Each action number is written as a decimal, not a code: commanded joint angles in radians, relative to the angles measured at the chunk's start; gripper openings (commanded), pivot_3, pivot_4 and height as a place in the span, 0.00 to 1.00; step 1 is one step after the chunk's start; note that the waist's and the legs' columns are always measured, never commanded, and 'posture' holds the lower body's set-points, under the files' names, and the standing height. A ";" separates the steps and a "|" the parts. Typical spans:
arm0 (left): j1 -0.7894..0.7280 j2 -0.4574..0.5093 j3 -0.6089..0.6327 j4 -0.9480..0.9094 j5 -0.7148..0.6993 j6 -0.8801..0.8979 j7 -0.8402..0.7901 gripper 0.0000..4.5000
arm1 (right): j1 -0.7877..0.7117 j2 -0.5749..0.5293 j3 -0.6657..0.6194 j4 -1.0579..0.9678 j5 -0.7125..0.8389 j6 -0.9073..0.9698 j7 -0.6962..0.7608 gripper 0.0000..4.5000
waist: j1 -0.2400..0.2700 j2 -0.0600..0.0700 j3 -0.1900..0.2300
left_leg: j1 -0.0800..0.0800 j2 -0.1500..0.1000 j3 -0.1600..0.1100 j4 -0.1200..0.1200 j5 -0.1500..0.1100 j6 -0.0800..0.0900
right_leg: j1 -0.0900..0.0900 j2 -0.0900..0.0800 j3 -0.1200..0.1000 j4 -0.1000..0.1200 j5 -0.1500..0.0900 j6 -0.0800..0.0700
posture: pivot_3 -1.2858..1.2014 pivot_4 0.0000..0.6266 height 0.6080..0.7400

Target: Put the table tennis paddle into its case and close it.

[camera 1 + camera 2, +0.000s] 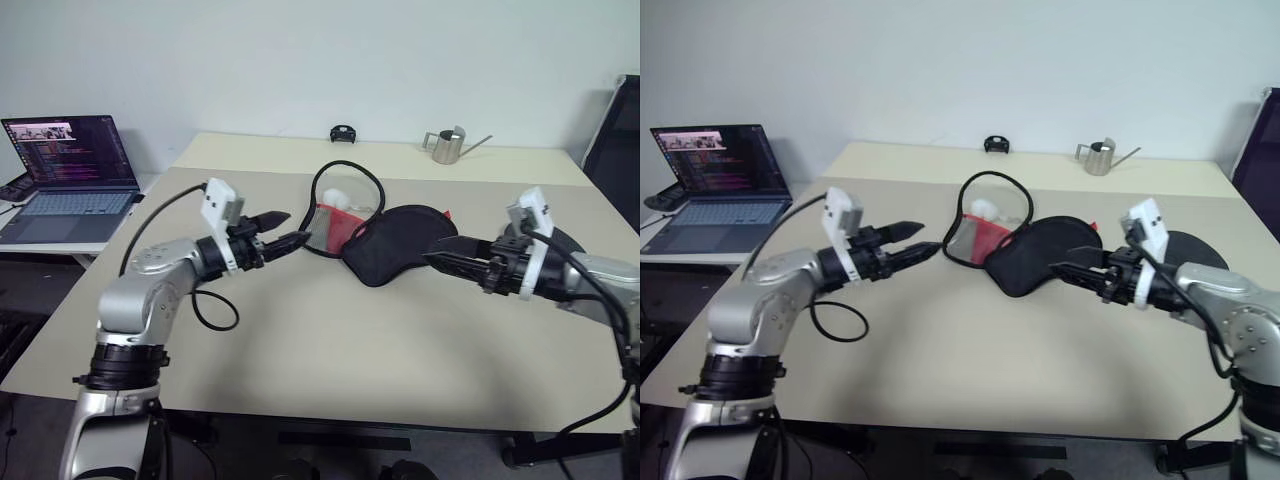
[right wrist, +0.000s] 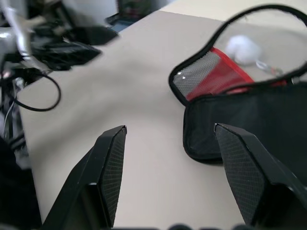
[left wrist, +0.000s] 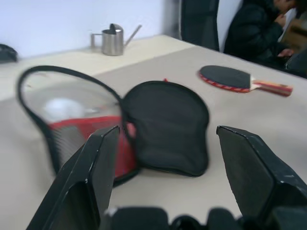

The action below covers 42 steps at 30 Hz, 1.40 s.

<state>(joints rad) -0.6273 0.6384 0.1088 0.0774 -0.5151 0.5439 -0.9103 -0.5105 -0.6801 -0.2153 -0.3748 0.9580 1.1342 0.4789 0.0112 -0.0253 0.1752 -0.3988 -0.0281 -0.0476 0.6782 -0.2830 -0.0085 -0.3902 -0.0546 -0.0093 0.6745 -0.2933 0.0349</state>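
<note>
In the middle of the table [image 1: 300, 380] we've got the case [image 1: 385, 240] lying unzipped and flopped open, the black half toward our right side and the red, mesh-pocketed half toward our left. The paddle [image 3: 240, 79] sits flat on the table well off to the right of the case, handle pointing away from it.

Left gripper [image 1: 290, 240] hovers near the red half of the case, fingers spread wide, holding nothing. Right gripper [image 1: 1065, 270] is just beside the black half, also wide open and empty.

Handling-wise, we'd guess the paddle is light and rigid, so it shouldn't sag or flex. The rubber face looks grippy, but it lies flush on the table, so there's not much to get a finger under. The wooden handle is probably the sane place to pinch it, across its flat sides.

The case is the annoying bit: soft fabric that will likely slide and fold when anything pushes into it. We'd pin one half down near the rim while the paddle slides in head first. The zip pull is too small for us to make out here.
</note>
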 commanded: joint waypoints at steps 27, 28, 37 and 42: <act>-0.159 0.087 0.009 0.231 0.055 -0.165 -0.278 0.78 | -0.175 0.497 0.141 0.419 -0.408 -0.049 -0.383 0.71 | -0.042 0.001 0.001 | -0.001 0.000 0.000 0.000 -0.001 0.003 | -0.005 0.002 0.001 0.006 0.000 0.000 | 0.52 0.24 1.00; -0.158 0.088 0.009 0.233 0.057 -0.167 -0.275 0.78 | -0.179 0.508 0.141 0.432 -0.415 -0.058 -0.380 0.71 | -0.043 0.001 0.001 | -0.001 0.000 0.001 0.000 -0.001 0.003 | -0.005 0.002 0.001 0.006 0.000 0.000 | 0.52 0.24 1.00; -0.143 0.082 0.012 0.239 0.062 -0.179 -0.260 0.78 | -0.266 0.654 0.140 0.586 -0.493 -0.196 -0.393 0.71 | -0.046 0.001 0.001 | -0.001 0.000 0.001 0.000 0.001 -0.001 | -0.008 0.003 0.002 0.008 0.000 0.000 | 0.52 0.24 1.00; -0.135 0.083 0.015 0.235 0.060 -0.180 -0.249 0.78 | -0.264 0.666 0.137 0.599 -0.521 -0.214 -0.389 0.71 | -0.043 0.001 0.001 | -0.002 0.000 0.001 0.000 0.001 -0.001 | -0.009 0.002 0.001 0.007 0.000 0.000 | 0.52 0.24 1.00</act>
<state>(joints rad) -0.7555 0.7090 0.0920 0.3289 -0.4516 0.3818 -1.1661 -0.7605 -0.0174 -0.0721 0.2426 0.4470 0.9449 0.0865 -0.0322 -0.0241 0.1760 -0.4013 -0.0280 -0.0469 0.6777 -0.2818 -0.0099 -0.3991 -0.0524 -0.0076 0.6819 -0.2935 0.0345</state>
